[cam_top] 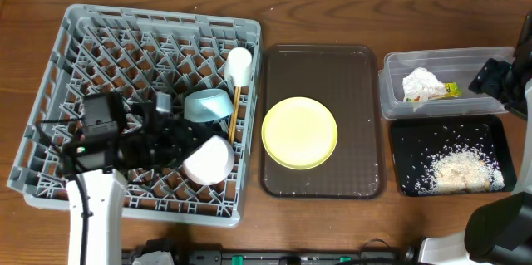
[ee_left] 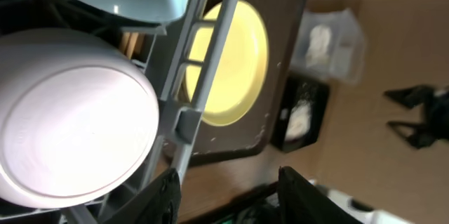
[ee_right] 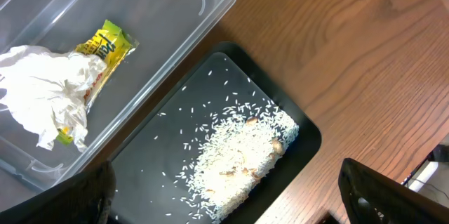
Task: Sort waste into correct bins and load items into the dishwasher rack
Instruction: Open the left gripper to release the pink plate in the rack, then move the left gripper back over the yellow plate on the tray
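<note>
Jaws of left gripper (ee_left: 231, 196) are part open; those of right gripper (ee_right: 228, 199) gape wide, empty.

Counts by kind:
Bowls: 2, one white bowl (cam_top: 208, 161) and one light blue bowl (cam_top: 208, 105).
Cups: 1 white cup (cam_top: 238, 64).
Plates: 1 yellow plate (cam_top: 299, 132).
Racks: 1 grey rack (cam_top: 162, 16).
Serving trays: 1 brown serving tray (cam_top: 357, 90).
Bins: 2, one clear tub (cam_top: 449, 53) and one black tray (cam_top: 490, 132).
Paper waste: 1 crumpled napkin (cam_top: 422, 84).
Wrappers: 1 yellow-green snack packet (cam_top: 450, 90).
Rice (cam_top: 461, 169): 1 main heap plus scattered loose grains, too many and too small to count.
Chopsticks (cam_top: 235, 107): they read as a single thin wooden strip from overhead, so I can't separate them into a number.
</note>
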